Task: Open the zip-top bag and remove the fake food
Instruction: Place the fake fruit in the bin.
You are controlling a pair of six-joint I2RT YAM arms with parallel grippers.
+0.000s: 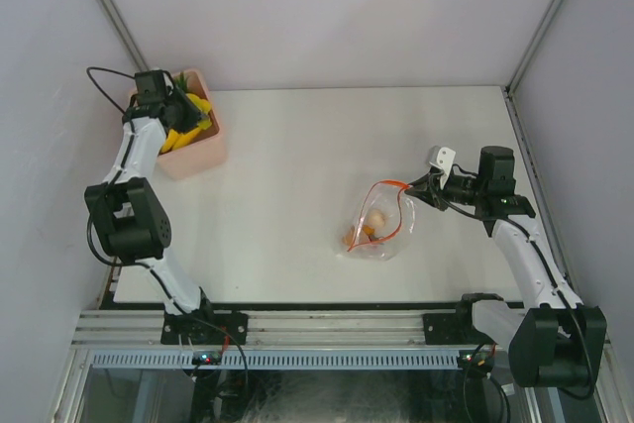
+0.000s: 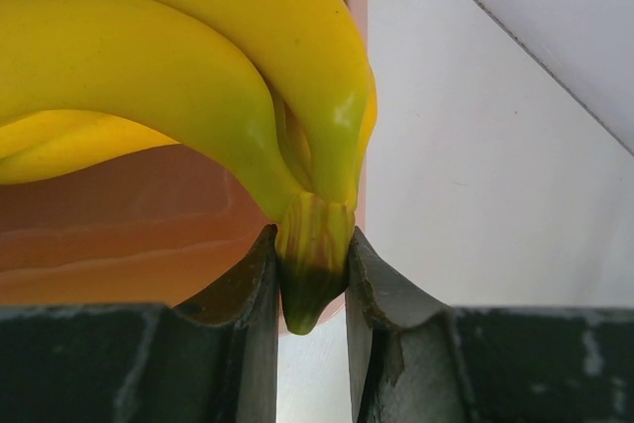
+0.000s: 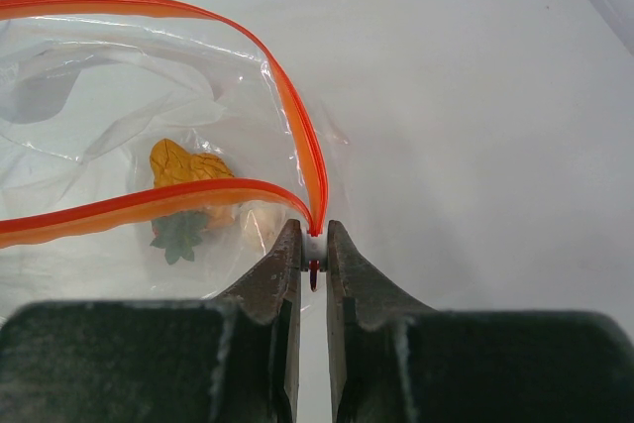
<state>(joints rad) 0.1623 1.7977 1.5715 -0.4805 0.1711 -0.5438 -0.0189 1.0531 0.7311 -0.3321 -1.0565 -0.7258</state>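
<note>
The left hand (image 2: 310,269), clamped on the stem of the yellow banana bunch (image 2: 178,76), holds it over the pink bin (image 1: 198,160), apparently for dropping, while the right hand (image 3: 315,245), nearly closed, pinches a corner of the zip-top bag (image 3: 109,76) mid-counter (image 1: 287,136), propping its mouth open around the toy pineapple (image 3: 188,167) inside.

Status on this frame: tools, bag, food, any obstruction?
Left tool shut on banana bunch stem, at pink bin. Right tool pinching corner of zip-top bag, mouth open. Pineapple inside bag. Nothing blocking.
</note>
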